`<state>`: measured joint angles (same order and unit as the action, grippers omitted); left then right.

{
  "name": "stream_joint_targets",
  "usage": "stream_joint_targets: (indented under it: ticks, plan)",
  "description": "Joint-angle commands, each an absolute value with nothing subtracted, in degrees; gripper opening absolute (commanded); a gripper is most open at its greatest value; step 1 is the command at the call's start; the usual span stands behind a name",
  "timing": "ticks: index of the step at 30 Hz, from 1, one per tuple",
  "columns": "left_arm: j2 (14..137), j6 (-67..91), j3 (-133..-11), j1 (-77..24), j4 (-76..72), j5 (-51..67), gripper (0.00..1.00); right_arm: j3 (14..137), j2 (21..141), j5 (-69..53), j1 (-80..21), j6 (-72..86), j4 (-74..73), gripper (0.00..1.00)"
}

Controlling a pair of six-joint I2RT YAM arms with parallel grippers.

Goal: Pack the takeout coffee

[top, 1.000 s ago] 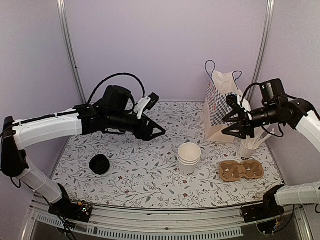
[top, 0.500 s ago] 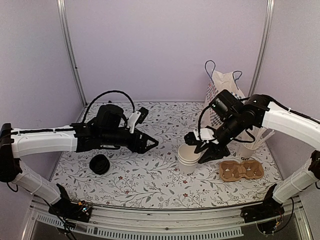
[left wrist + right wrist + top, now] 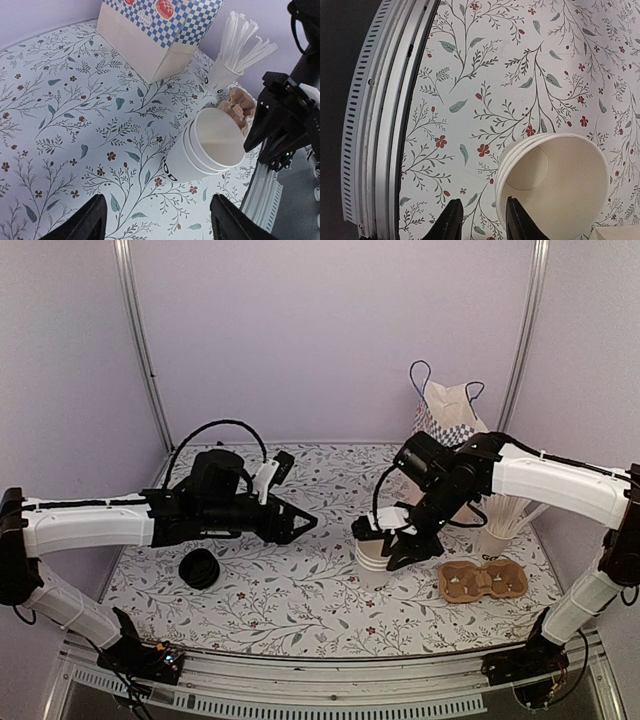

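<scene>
Over floral tablecloth (image 3: 300, 590), left claw (image 3: 160, 210) gapes empty; right claw (image 3: 483, 210), closing, straddles rim of stacked cups (image 3: 555, 190)

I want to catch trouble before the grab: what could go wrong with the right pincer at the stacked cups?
The right pincer seems to straddle one side of the rim of the nested white cups, so it may lift several together. Pinching that one side could also tip them, and the cardboard carrier and the cup of sticks stand close by.
</scene>
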<state>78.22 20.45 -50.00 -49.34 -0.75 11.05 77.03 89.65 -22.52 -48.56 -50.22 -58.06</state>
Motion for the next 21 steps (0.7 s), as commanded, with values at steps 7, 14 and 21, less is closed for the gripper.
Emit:
stream_joint_targets:
  ticks: [7, 14, 21]
  plan:
    - [77.91, 20.29, -47.96, -49.57, -3.43, 11.36, 0.73, 79.25, 93.00, -19.60, -49.88, -48.81, -57.69, 0.26]
    - [78.11, 20.29, -46.60, -49.39, -4.57, 11.19, 0.73, 80.13, 94.02, -18.55, -50.11, -48.54, -57.64, 0.18]
    - [78.46, 24.41, -44.27, -49.43, -8.37, 12.04, 0.73, 80.58, 94.65, -18.43, -50.16, -48.19, -57.37, 0.00]
